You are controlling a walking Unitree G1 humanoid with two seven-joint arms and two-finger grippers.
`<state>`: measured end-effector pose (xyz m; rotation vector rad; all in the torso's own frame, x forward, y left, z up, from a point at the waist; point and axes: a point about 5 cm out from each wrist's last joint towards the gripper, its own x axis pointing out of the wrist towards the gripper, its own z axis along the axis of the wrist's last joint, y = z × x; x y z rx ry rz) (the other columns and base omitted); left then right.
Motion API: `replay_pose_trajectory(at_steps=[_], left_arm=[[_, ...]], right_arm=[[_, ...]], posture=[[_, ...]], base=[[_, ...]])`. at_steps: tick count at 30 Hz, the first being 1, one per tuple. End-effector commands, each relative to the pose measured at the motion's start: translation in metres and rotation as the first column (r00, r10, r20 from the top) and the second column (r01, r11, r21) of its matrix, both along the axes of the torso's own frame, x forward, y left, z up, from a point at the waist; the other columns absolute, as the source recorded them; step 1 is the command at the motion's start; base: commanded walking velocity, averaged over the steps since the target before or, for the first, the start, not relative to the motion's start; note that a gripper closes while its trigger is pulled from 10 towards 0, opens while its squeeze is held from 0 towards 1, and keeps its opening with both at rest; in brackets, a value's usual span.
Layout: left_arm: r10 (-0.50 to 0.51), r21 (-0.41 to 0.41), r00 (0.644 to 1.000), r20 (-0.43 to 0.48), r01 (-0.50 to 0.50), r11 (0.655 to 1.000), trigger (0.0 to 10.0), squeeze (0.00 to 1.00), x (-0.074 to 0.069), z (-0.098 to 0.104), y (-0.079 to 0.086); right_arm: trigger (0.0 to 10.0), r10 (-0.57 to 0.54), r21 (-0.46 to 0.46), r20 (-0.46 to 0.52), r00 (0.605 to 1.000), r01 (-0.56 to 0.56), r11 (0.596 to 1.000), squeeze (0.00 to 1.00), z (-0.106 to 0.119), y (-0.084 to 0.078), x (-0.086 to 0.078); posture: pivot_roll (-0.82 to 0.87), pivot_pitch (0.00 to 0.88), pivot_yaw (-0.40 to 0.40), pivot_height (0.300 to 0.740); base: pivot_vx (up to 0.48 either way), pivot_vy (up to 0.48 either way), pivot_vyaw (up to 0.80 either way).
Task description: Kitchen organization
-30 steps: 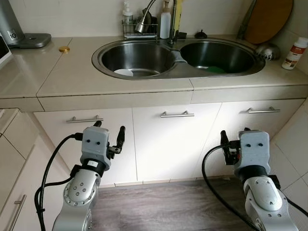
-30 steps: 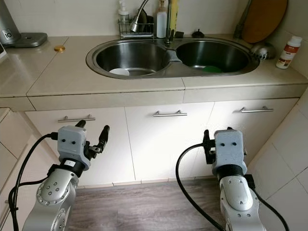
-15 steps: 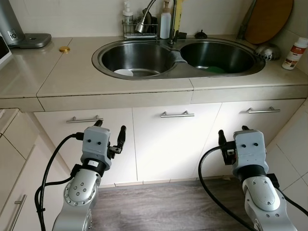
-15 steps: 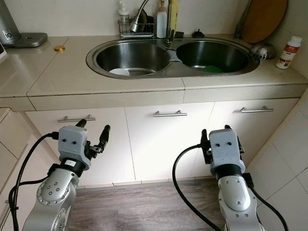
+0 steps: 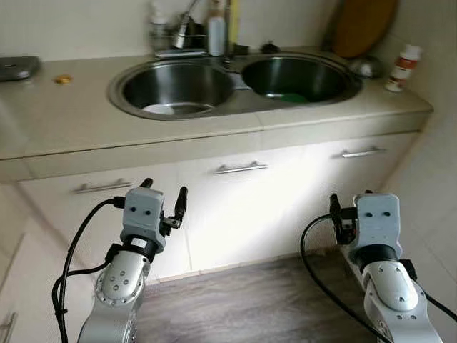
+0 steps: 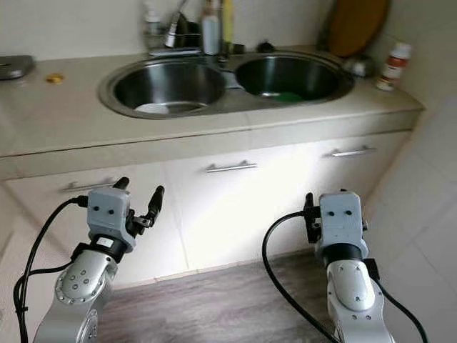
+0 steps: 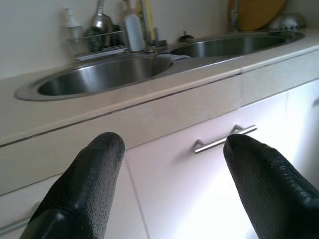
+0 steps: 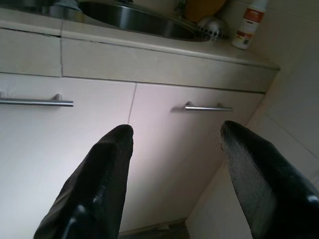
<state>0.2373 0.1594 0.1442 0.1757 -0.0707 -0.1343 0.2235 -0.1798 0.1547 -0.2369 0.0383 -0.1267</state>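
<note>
Left gripper [image 5: 163,196]: fingers spread wide, nothing held, raised in front of the left cupboard door below the counter.

Right gripper [image 8: 174,164]: fingers spread wide, nothing held, raised in front of the right cupboard door.

Worktop [image 5: 64,114]: beige, running left to right, far from both grippers and above them.

Double sink [image 5: 243,96]: steel, set in the worktop. Left basin holds a white dish [image 5: 158,109], lying low at the near side. Right basin holds a green item [image 5: 291,97], flat on the bottom; what it is I cannot tell.

White bottle [image 5: 403,65]: white cap and red label, upright on the far right of the worktop, beside a metal bowl [image 5: 363,66] and a wooden board [image 5: 359,25] leaning on the wall.

Small gold disc [image 5: 63,78]: far left of the worktop, well apart from the sink.

Rack [image 5: 175,36] behind the tap with soap bottles, upright.

Cupboard handles [image 5: 241,168]: steel bars, one per door.

Handling, by my judgement:
- White dish: rigid, breakable, likely wet and slippery; take it by the rim, one finger inside, one outside.
- White bottle: light, stiff plastic; pinch across the body below the cap, keep it upright.
- Gold disc: thin and flat, hard to lift; pinch at the edges.
- Door handles: firm; close around the middle of the bar.
</note>
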Motion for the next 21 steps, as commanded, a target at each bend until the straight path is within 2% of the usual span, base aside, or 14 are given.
replay_pose_trajectory(at_steps=[1, 21], left_arm=[[-0.006, 0.006, 1.0, -0.005, 0.006, 1.0, 10.0, 0.0, 0.0011, -0.0016, 0.0002], [0.004, 0.0, 1.0, -0.002, -0.004, 1.0, 10.0, 0.0, 0.0023, -0.0016, 0.0013]], right_arm=[[10.0, -0.01, 0.0, -0.016, 1.0, 0.01, 1.0, 0.0, -0.0025, -0.0006, 0.0], [10.0, -0.036, -0.028, 0.0, 0.999, 0.036, 0.999, 0.0, -0.0006, -0.0018, 0.0008]], posture=[[0.05, 0.0, -0.023, 0.74], [0.05, 0.0, -0.02, 0.74]], base=[[0.0, 0.0, -0.8], [0.0, 0.0, -0.8]])
